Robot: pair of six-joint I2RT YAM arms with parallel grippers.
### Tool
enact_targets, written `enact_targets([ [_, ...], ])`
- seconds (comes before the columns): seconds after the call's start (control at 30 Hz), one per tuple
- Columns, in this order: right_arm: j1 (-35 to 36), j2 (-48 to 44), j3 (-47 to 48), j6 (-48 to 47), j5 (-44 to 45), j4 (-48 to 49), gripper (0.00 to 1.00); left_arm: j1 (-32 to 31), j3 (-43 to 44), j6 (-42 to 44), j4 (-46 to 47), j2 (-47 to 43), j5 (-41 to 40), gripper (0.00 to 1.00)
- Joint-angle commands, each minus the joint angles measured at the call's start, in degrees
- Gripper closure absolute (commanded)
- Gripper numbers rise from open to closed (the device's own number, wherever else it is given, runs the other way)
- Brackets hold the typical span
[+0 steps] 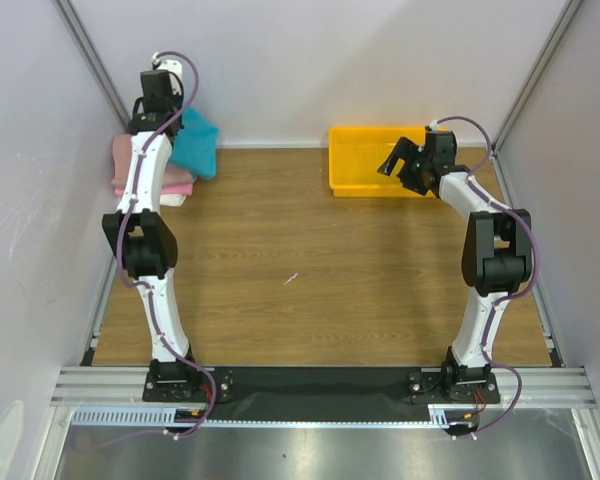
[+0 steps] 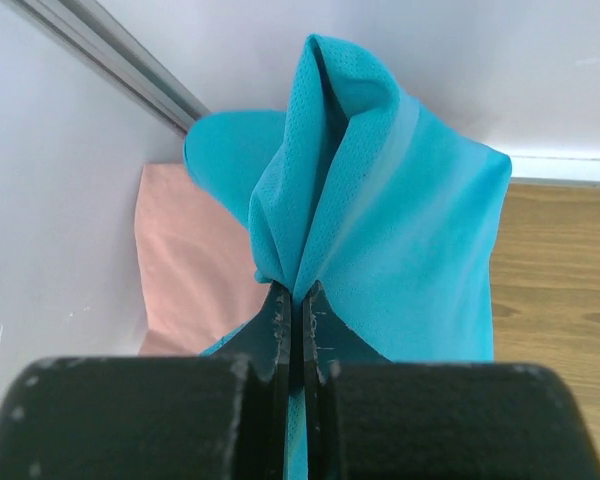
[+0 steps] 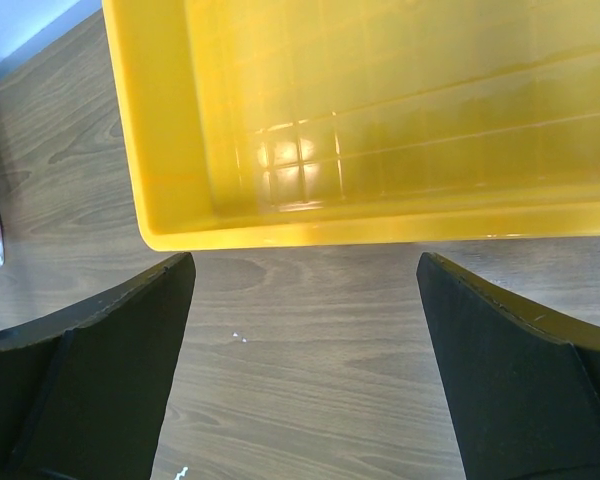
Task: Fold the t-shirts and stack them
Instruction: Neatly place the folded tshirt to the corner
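The pink t-shirts (image 1: 126, 160), folded, lie stacked on the wooden surface (image 1: 310, 280) farthest left of the yellow tray (image 1: 352, 150), with a white t-shirt (image 1: 176, 199) at the bottom. The teal t-shirt (image 2: 380, 230) hangs bunched slightly nearer the tray, pinched in the clenched left end effector (image 2: 295, 296). The right end effector (image 3: 305, 272), released, jaws spread wide and holding nothing, hovers at the tray's near edge.

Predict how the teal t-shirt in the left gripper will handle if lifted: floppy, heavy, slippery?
Likely floppy: the teal t-shirt bunches into soft folds at the left gripper. Probably light: the shut jaws hold it by a thin pinch. It may drag on the pink t-shirts next to it.
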Motion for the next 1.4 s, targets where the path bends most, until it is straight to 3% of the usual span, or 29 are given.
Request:
enact_targets([
  [0.0, -0.27, 1.12, 3.18, 0.64, -0.3, 0.19, 0.0, 3.18, 3.94, -4.07, 0.44, -4.09, 4.54, 1.0],
  [0.3, -0.27, 3.05, 4.32, 1.7, -1.71, -0.07, 0.0, 7.14, 0.86, -1.63, 3.34, -2.52, 6.04, 0.99],
  [0.43, -0.19, 3.49, 5.11, 1.44, -1.71, -0.86, 0.0, 8.98, 1.65, 0.49, 4.56, -0.49, 3.14, 1.0],
  [0.63, -0.27, 4.9, 6.78, 1.88, -1.88, -1.74, 0.0, 12.58, 2.97, 0.05, 7.11, 2.75, 6.03, 0.98],
  [0.83, 0.08, 6.3, 9.42, 2.14, -1.53, -3.06, 0.0, 12.59, 1.13, 1.37, 8.87, 6.1, 4.72, 0.96],
  [0.93, 0.25, 6.83, 10.03, 2.14, -1.71, -3.23, 0.0, 12.59, 1.03, 1.29, 10.36, 7.85, 3.49, 0.82],
  [1.0, 0.43, 7.27, 11.52, 1.96, -1.79, -4.37, 0.0, 12.59, 2.08, 0.5, 11.16, 9.0, 0.87, 0.59],
  [1.03, 0.52, 7.79, 12.05, 1.79, -1.88, -5.16, 0.0, 12.59, 2.53, 0.23, 11.07, 9.18, 0.15, 0.42],
  [1.2, 1.22, 8.24, 14.25, 1.44, -2.06, -5.96, 0.0, 12.33, 7.87, -2.93, 8.88, 8.04, -0.73, 0.01],
  [1.37, 2.45, 9.29, 17.59, 0.29, -2.15, -6.84, 0.0, 10.4, 8.34, -7.31, 6.5, 3.21, -3.29, 0.0],
])
